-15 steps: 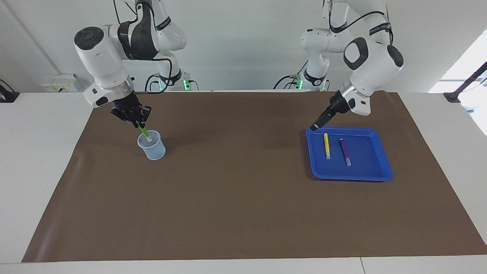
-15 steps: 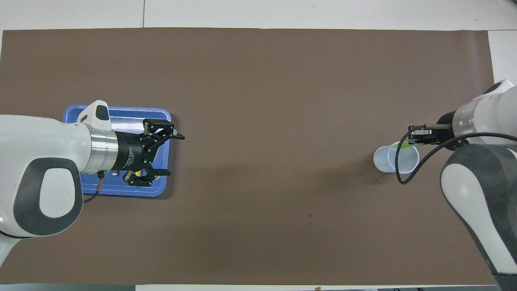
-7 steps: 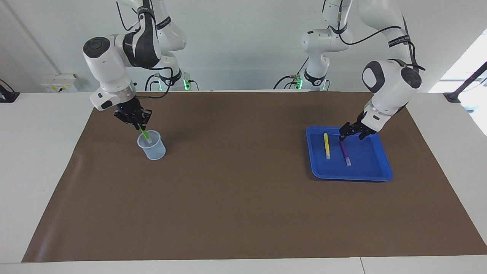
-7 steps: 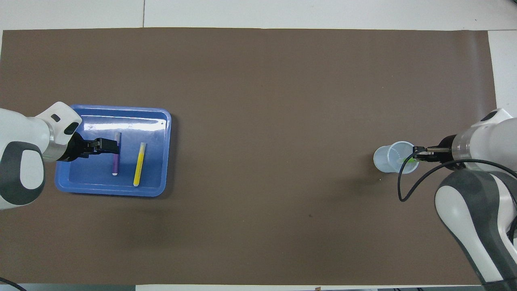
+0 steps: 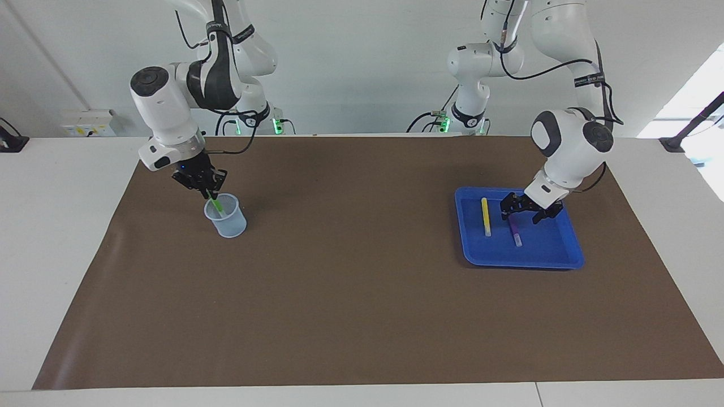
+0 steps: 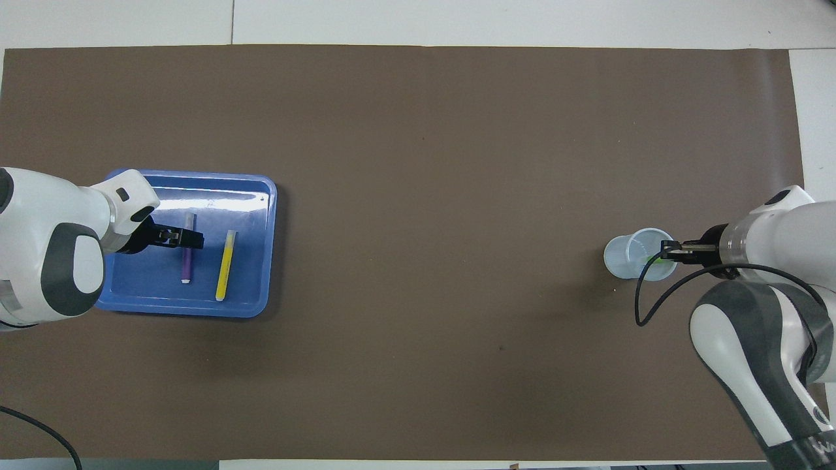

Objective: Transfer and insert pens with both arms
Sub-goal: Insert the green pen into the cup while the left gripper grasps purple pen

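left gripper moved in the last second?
Yes. The left gripper was over the blue tray corner nearest the robots, beside the yellow pen; it has dropped and crossed to straddle the purple pen, jaws open.

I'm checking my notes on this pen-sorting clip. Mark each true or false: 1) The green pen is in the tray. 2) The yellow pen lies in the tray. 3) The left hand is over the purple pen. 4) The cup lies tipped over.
1) False: the green pen is in the cup, held by the right hand.
2) True: yellow pen, tray.
3) True: left hand, purple pen.
4) False: it stands upright.
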Tool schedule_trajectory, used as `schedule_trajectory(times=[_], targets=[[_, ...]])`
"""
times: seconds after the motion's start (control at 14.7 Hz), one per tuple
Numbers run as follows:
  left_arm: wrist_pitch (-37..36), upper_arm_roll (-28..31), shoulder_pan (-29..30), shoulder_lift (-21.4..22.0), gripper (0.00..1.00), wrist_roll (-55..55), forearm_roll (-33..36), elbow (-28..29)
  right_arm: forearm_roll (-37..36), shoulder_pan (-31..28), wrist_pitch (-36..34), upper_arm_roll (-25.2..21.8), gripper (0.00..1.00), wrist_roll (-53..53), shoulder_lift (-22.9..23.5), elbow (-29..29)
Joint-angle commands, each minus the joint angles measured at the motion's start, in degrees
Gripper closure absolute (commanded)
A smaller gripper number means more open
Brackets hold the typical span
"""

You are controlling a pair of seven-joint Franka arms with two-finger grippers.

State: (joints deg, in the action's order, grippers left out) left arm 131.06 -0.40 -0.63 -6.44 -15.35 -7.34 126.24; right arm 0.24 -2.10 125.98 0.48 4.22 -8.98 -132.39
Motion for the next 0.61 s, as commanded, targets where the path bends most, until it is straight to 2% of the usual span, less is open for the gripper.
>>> schedule_trajectory(times=[0.0, 0.2, 0.54], targets=[[2.0, 0.0, 0.0, -0.7, 0.13, -0.4, 1.4, 0.7, -0.9, -1.3, 1.9, 0.8, 1.00, -1.4, 0.7, -0.7], [3.2, 0.0, 0.0, -2.0, 0.19, -0.2, 1.4, 0.7, -0.8, -1.3, 2.2, 0.8, 1.00, -1.3, 1.3, -0.7], [3.6, 0.0, -0.1, -2.2, 0.23, -0.2, 1.4, 1.6, -0.8, -1.3, 2.9, 0.8, 1.00, -1.4, 1.4, -1.3]])
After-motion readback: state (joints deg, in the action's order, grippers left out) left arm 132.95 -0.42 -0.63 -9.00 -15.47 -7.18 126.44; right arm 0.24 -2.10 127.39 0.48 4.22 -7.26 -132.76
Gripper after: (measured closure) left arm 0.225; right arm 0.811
